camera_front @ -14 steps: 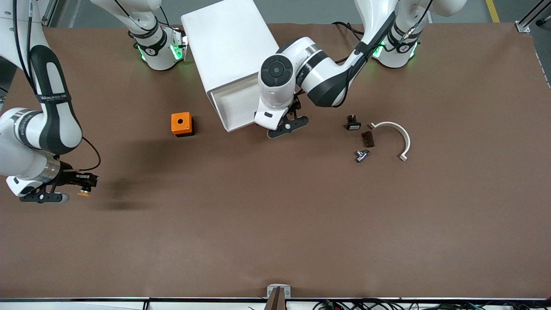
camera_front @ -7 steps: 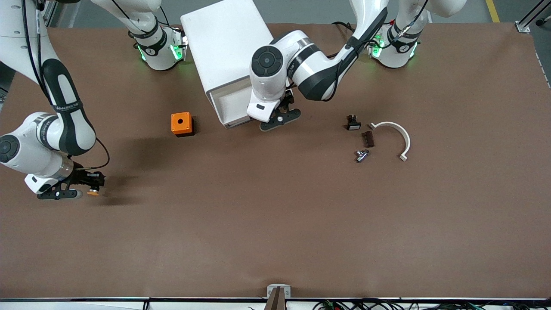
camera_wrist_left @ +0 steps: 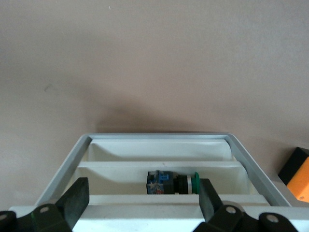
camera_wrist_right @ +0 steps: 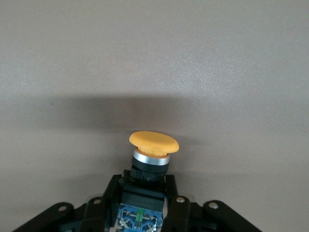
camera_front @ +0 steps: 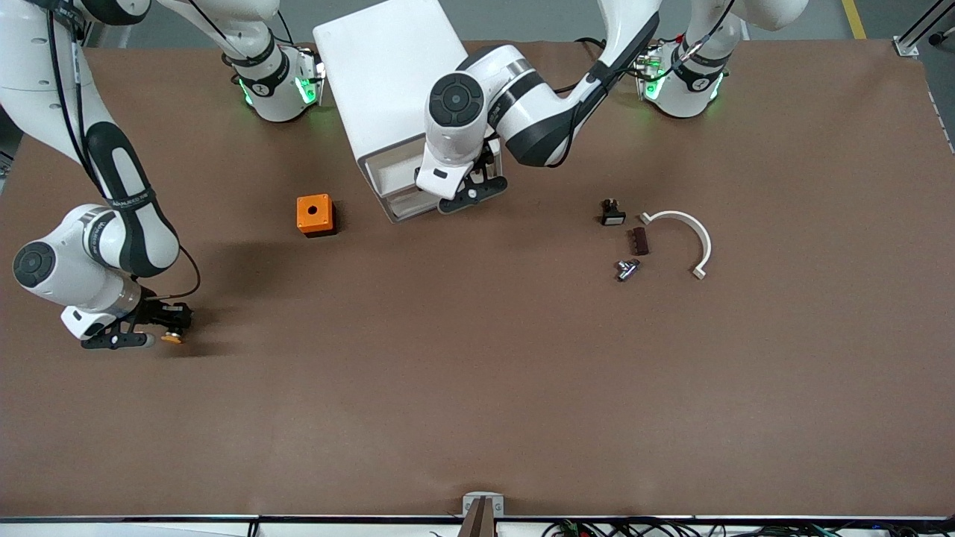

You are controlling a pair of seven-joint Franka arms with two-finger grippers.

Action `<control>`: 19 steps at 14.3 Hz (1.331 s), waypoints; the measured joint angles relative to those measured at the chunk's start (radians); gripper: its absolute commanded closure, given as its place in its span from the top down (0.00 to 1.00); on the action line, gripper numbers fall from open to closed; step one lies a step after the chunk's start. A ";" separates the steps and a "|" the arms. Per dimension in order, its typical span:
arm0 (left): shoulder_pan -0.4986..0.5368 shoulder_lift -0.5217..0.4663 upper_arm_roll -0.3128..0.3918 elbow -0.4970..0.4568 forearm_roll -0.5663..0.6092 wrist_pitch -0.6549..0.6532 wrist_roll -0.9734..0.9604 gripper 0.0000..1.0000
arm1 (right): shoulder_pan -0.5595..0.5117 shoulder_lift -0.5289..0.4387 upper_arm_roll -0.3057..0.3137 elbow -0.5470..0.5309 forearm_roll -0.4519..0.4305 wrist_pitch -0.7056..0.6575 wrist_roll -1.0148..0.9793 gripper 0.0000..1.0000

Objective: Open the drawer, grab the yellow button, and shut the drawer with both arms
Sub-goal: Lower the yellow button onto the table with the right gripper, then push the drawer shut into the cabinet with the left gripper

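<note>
The white cabinet (camera_front: 388, 67) lies on the table between the arm bases. Its top drawer (camera_front: 393, 173) is partly open. My left gripper (camera_front: 468, 191) is open at the drawer's front edge, its fingers spread along the front lip (camera_wrist_left: 145, 212). The left wrist view looks into the drawer (camera_wrist_left: 159, 137), where a green-capped push button (camera_wrist_left: 174, 182) lies. My right gripper (camera_front: 166, 327) is shut on the button (camera_front: 173, 339), low over the table at the right arm's end. In the right wrist view the orange-yellow cap (camera_wrist_right: 153, 141) sticks out past the gripper (camera_wrist_right: 145, 203), with the black and blue body between the fingers.
An orange cube box (camera_front: 314, 214) stands beside the cabinet toward the right arm's end, and its corner shows in the left wrist view (camera_wrist_left: 299, 174). Toward the left arm's end lie a black-and-white switch part (camera_front: 612, 212), a brown piece (camera_front: 638, 240), a metal piece (camera_front: 627, 268) and a white curved bracket (camera_front: 690, 231).
My left gripper has moved toward the cabinet and the drawer has slid partly in. My right gripper has moved toward the table's middle and lower, still holding the button.
</note>
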 measured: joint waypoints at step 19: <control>-0.007 0.009 0.004 -0.060 -0.236 0.028 0.000 1.00 | 0.085 -0.352 0.022 0.109 0.007 -0.471 0.129 1.00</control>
